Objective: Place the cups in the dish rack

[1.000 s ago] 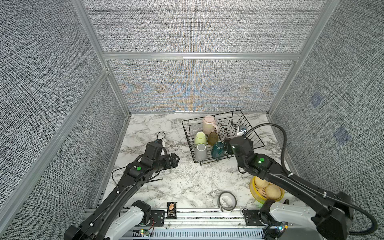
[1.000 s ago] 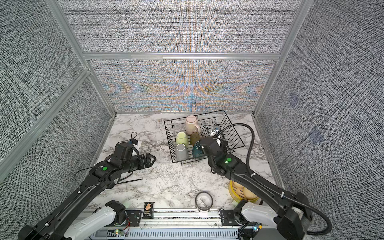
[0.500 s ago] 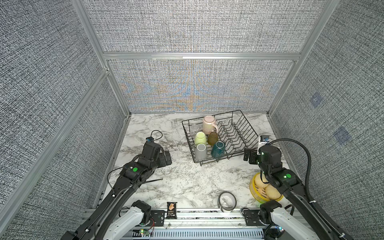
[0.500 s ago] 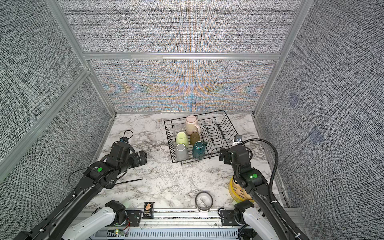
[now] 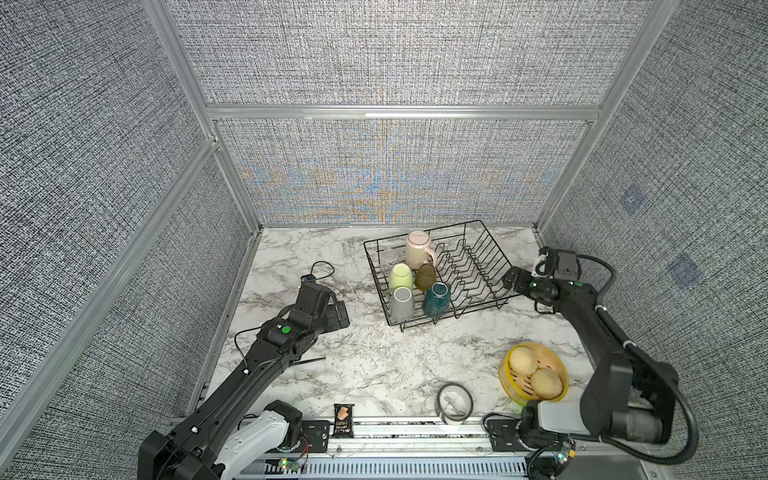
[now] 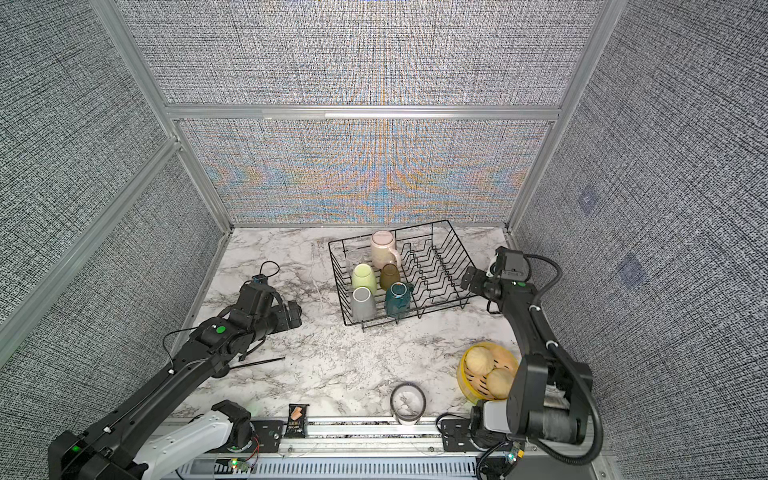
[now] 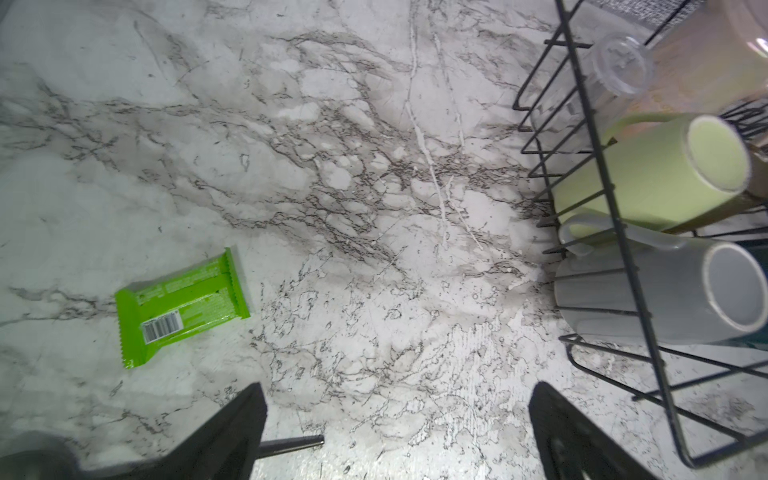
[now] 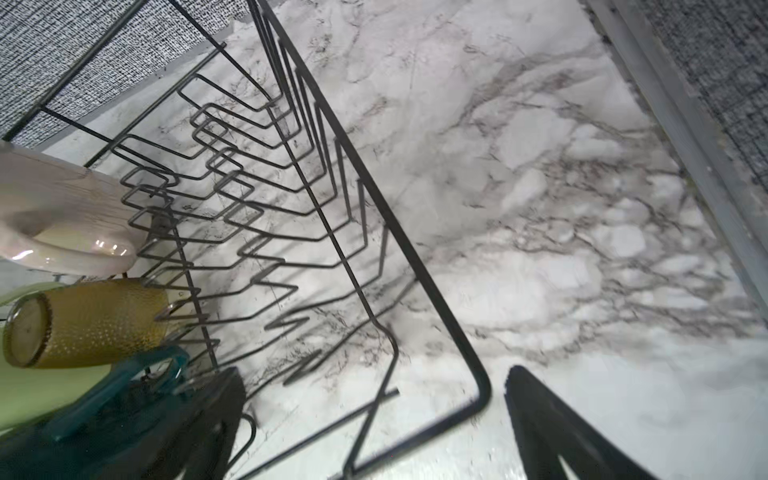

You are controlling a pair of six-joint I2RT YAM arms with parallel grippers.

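Black wire dish rack [image 5: 469, 268], left half holds six, bases up: pink mug [image 5: 417, 249], green mug [image 5: 401, 276], grey mug [image 5: 402, 304], teal mug [image 5: 436, 297], amber tumbler [image 5: 426, 277], clear glass [image 5: 389, 257].

Robot lab cell: fabric-panelled walls [image 5: 395, 54], aluminium frame [image 5: 399, 113], marble-print tabletop [image 5: 374, 365].

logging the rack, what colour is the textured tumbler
Amber; the tumbler shows best in the right wrist view.

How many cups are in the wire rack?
6: clear glass, pink mug at the back; green mug, amber glass midway; grey mug, teal mug in front. None looks hidden.
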